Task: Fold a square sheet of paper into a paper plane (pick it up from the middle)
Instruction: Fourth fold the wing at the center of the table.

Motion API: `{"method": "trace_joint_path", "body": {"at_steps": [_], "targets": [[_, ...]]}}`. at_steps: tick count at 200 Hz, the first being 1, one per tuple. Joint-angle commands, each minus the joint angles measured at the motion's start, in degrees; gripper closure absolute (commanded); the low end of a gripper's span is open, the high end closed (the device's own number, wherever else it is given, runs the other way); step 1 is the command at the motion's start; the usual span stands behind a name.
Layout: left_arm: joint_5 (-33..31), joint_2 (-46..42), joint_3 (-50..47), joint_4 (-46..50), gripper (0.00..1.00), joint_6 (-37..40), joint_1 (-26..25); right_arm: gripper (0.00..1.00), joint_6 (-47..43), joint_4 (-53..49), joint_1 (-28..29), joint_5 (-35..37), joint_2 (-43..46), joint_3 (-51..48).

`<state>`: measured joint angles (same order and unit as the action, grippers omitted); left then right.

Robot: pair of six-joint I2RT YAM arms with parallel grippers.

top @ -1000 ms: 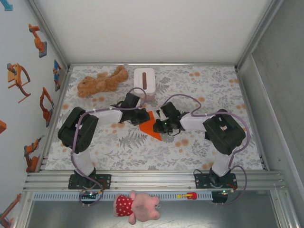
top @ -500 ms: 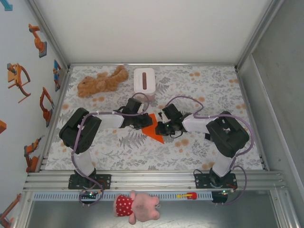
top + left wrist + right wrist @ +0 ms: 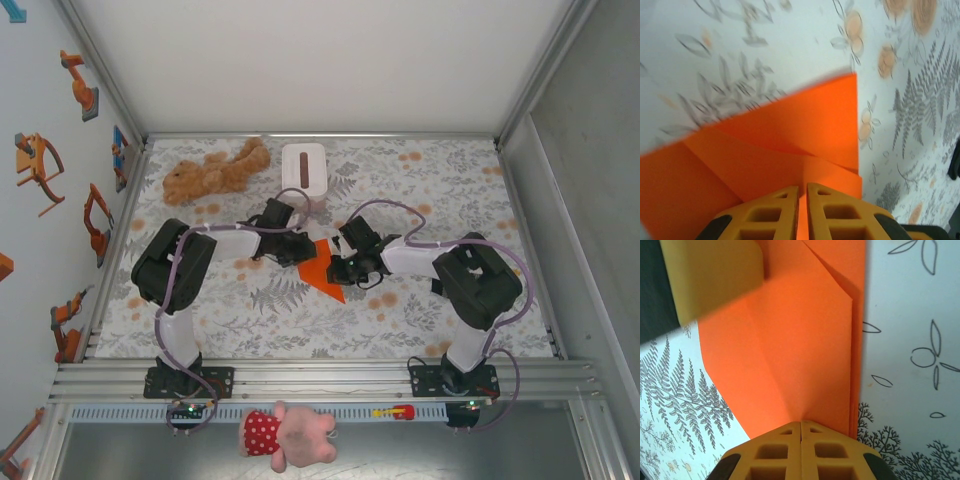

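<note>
Though creased — paper [image 3: 324,276] against both fingers [image 3: 772,214]

The paper [image 3: 323,276] is matt, smooth and sharply creased, the tablecloth [image 3: 300,315] smooth printed cloth, the right claw [image 3: 801,425] matt plastic.

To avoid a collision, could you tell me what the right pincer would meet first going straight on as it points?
Likely the folded orange paper, directly ahead of the right pincer; a finger of the left pincer lies off to one side, depth unclear.
</note>
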<state>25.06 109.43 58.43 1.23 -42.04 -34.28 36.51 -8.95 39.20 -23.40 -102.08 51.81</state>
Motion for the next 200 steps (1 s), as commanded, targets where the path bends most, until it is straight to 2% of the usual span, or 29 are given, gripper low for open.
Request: {"method": "trace_joint_path", "body": {"at_steps": [1, 42, 78, 113, 146, 161, 176, 196, 200], "targets": [[-8.14, 2.79, 2.3, 4.95, 0.86, 3.28, 4.0, 1.0, -0.81, -12.1, 0.14, 7.05, -4.36, -3.03], [-9.21, 4.22, 3.78, 6.15, 0.86, 4.93, 7.45, 1.0, -0.2, -11.49, 0.18, 7.58, -3.76, -3.21], [-11.2, 1.91, 5.36, 9.13, 0.86, 7.66, 8.7, 1.0, 1.66, -6.92, 0.16, 5.21, -2.3, -4.15], [-12.53, -3.68, 5.98, 11.19, 0.85, 8.91, 9.26, 1.0, 3.53, -2.27, 0.17, 2.09, 0.16, -2.5], [-14.48, -11.64, 2.55, 11.6, 0.81, 7.98, 9.4, 1.0, 5.8, 3.91, 0.17, -0.1, 5.57, -1.24], [-16.08, -15.59, 0.04, 11.19, 0.75, 6.6, 9.57, 0.93, 6.34, 5.44, 0.01, 1.13, 8.46, -0.63], [-16.73, -19.37, -3.15, 9.74, 0.69, 4.26, 9.63, 0.82, 6.9, 7.59, -0.51, 2.98, 11.03, -0.96], [-16.05, -23.81, -7.64, 6.66, 0.56, 0.92, 9.62, 0.68, 7.7, 9.98, -1.74, 4.42, 12.52, -2.55], [-15.84, -24.65, -8.69, 5.76, 0.55, 0.06, 9.64, 0.62, 7.53, 10.29, -1.96, 4.43, 12.43, -2.78]]}}
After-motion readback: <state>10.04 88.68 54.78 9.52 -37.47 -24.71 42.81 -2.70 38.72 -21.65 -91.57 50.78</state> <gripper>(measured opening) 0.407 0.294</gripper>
